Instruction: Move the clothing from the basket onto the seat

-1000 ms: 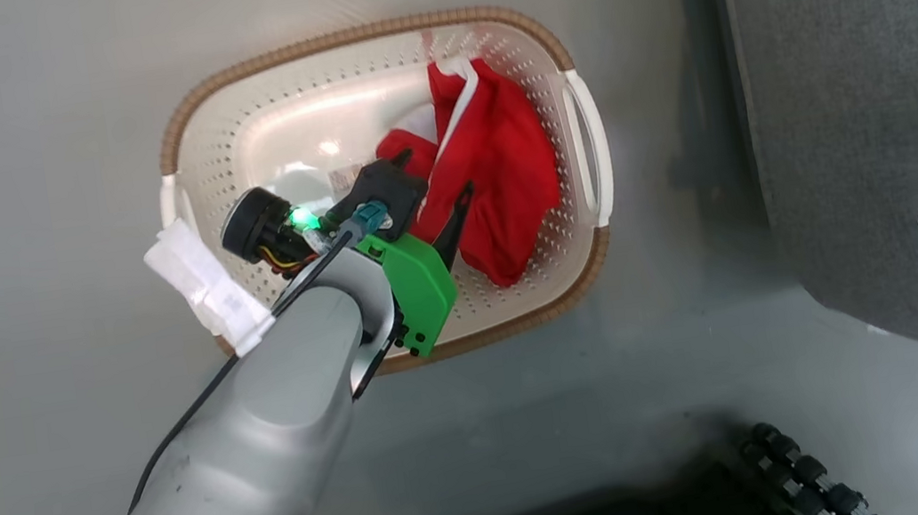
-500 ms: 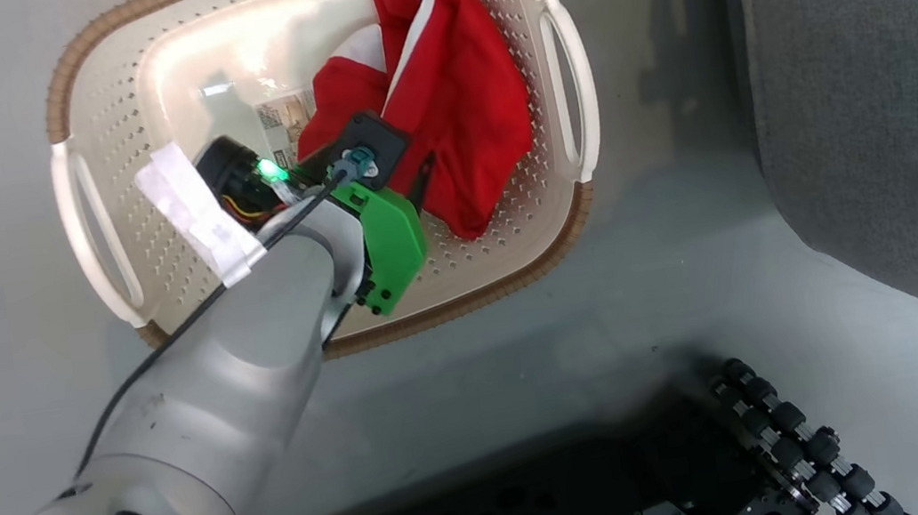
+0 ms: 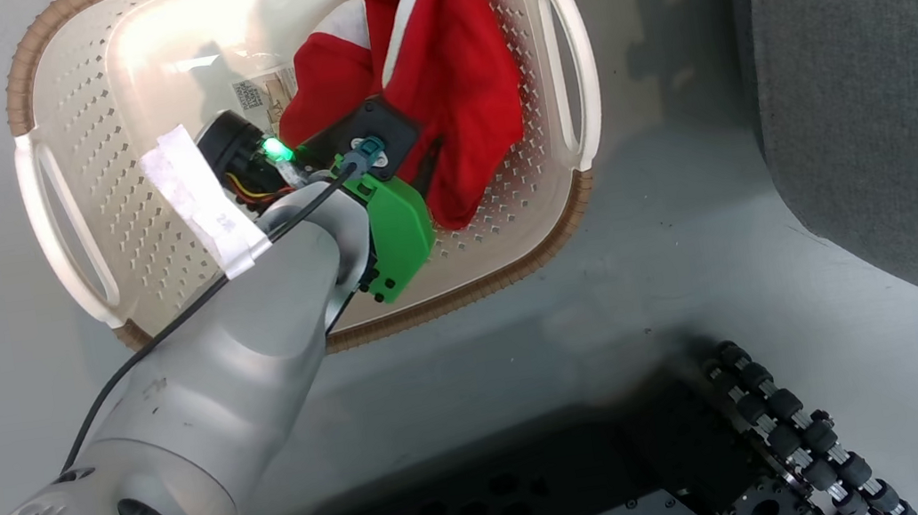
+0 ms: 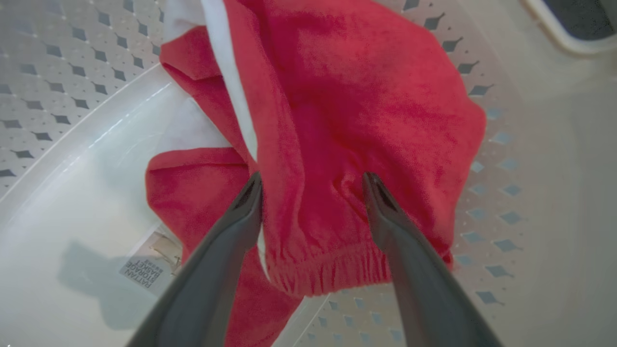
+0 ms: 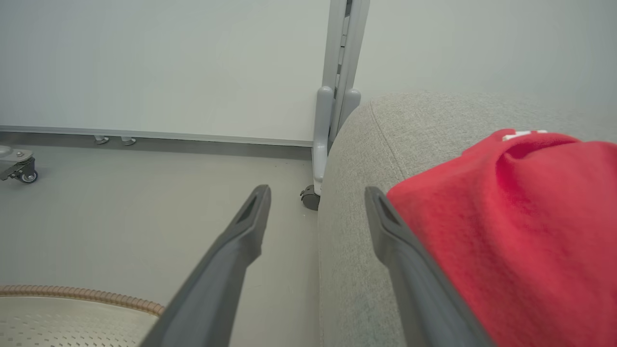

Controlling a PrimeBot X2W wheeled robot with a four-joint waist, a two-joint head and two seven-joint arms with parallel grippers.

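In the head view, your left pincer (image 3: 417,163) is reaching down into the cream-white perforated plastic laundry basket with the brown woven-look rim (image 3: 147,211). Its green-and-black wrist housing is covering most of it. The soft red garment with a white stripe (image 3: 461,78) is lying bunched in the basket, ahead of the pincer and to its right. The printed label sticker (image 3: 261,97) is showing on the basket bottom to the pincer's left. The large grey fabric-upholstered seat (image 3: 871,56) is standing well off to the pincer's right, apart from the basket.

In the left wrist view, you are seeing the left pincer (image 4: 311,180) spread wide. Both fingertips are pressing onto the soft red garment with a white stripe (image 4: 347,96), and a raised fold of it is sitting between them. It is not yet pinching the cloth. The garment's gathered hem is lying between the finger shanks, and the white stripe is running away just beyond the left fingertip. The label sticker (image 4: 144,274) is lying left of the left finger.

In the right wrist view, your right pincer (image 5: 315,190) is hanging spread and holding nothing. Its right finger is over the seat (image 5: 356,159). The plain red garment (image 5: 520,231) is lying on the seat just right of that finger. The basket's rim (image 5: 72,292) is showing low beside the left finger. A grey post on casters (image 5: 332,96) is standing beyond the fingertips.
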